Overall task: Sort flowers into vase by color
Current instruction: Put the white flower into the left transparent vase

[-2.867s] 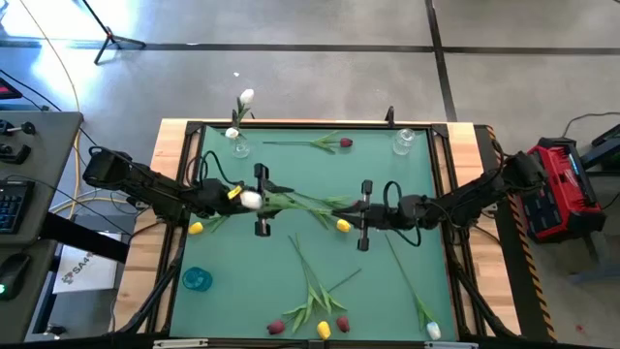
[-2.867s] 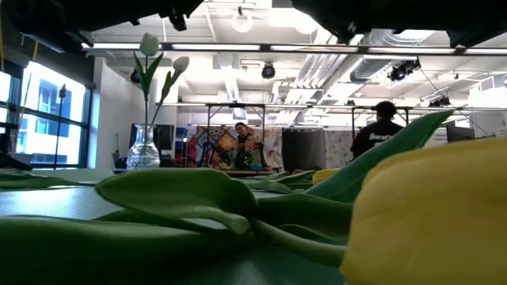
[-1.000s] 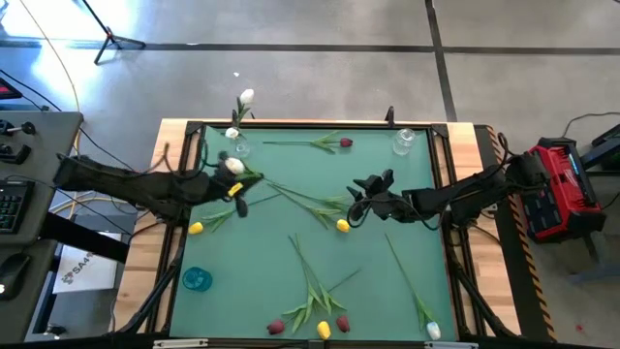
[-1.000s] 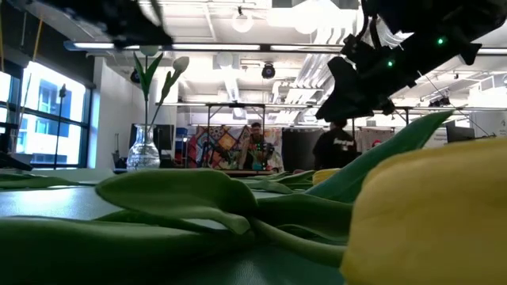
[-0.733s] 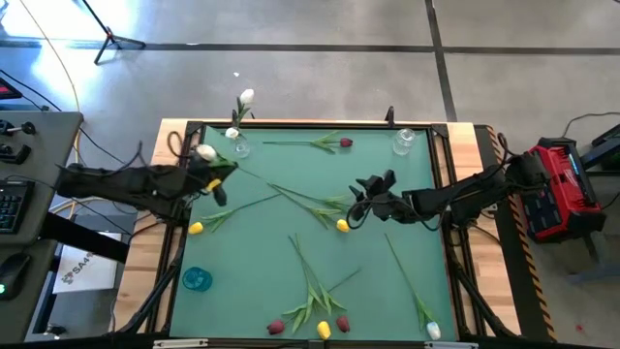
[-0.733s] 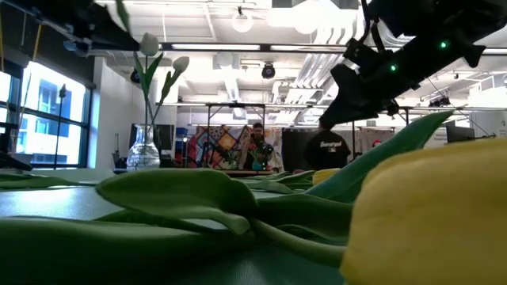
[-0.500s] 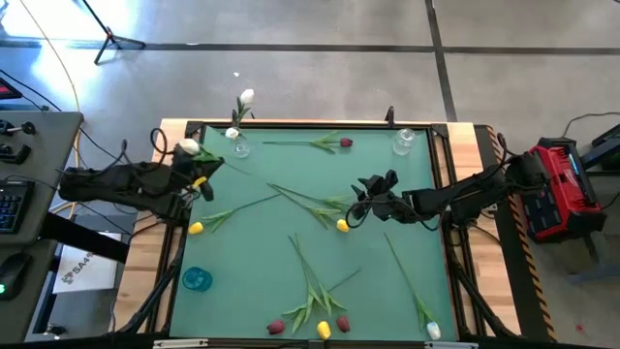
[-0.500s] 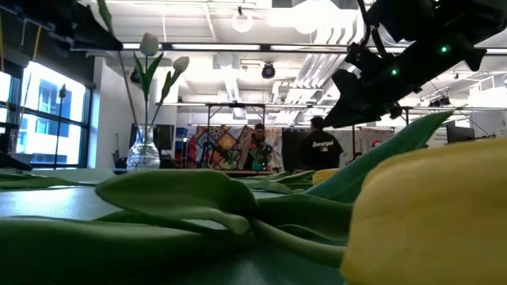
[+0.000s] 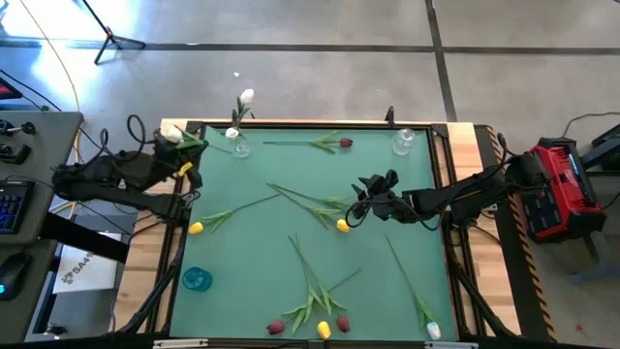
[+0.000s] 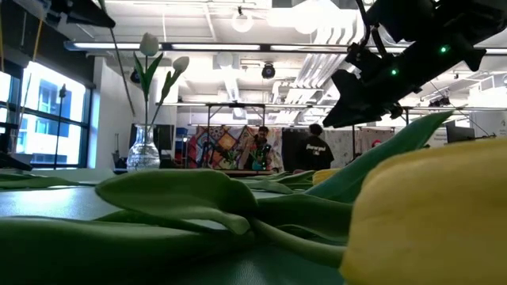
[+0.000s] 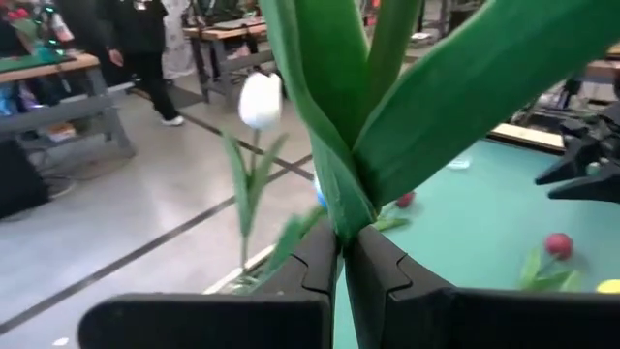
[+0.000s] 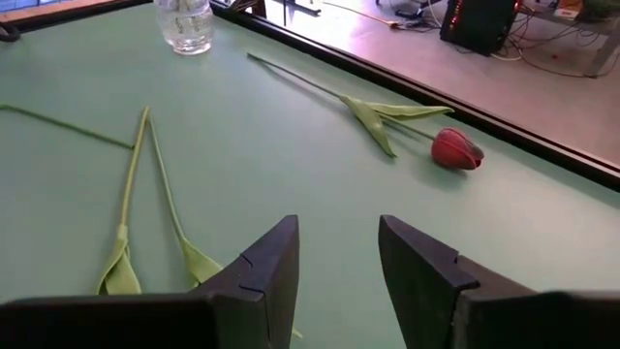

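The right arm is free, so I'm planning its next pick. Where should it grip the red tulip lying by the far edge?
Take the red tulip by its bare stem, beyond the leaves, from above with the open right gripper straddling it: it lies flat, and the stem is thinnest there.

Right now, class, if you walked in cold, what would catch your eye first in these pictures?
Probably the left pincer, shut on a white tulip and raised at the table's far left corner, next to a glass vase already holding white tulips. Next, the flowers scattered over the green mat, where the right pincer hovers open mid-table.
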